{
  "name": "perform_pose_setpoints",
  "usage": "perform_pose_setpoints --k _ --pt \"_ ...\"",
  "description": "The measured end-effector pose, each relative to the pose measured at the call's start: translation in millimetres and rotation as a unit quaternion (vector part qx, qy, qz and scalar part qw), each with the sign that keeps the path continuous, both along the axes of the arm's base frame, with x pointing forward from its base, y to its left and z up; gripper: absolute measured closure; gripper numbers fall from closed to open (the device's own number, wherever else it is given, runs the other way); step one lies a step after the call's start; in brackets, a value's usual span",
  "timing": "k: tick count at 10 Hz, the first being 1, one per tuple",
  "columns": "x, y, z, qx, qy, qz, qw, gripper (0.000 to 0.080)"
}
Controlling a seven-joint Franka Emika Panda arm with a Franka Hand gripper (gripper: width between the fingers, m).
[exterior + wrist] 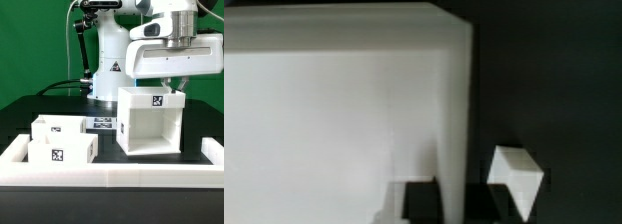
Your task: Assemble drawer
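Note:
The large white boxy housing [150, 120] stands on the black table at the exterior view's right, its open side facing the camera and a tag on its upper wall. My gripper [176, 88] is down on the housing's top right edge. In the wrist view the housing [331, 120] fills most of the picture. My gripper [454, 205] straddles one of its thin walls, with a dark finger [423, 200] pressed on each side. Two small open-topped trays [55, 128] [62, 152] stand together at the exterior view's left, apart from the housing.
The marker board [103, 123] lies flat between the trays and the housing, in front of the robot's base [108, 60]. A long low white rim [110, 172] runs round the table's front and sides.

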State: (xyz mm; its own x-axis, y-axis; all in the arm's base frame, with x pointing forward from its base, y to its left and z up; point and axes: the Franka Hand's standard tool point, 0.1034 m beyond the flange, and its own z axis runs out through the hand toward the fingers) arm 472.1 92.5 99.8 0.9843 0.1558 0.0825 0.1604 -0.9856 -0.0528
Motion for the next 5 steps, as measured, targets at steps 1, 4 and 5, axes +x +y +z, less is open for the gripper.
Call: perform_pose_setpoints --k 1,4,5 --pt "14.8 -2.2 0.3 0.002 -0.006 -0.005 1.000 0.0762" --pt "56.4 1.0 0.4 0.011 -0.028 -0.040 0.999 0.0762" --pt "67.8 1.7 0.2 0.014 -0.032 -0.043 0.998 0.0762"
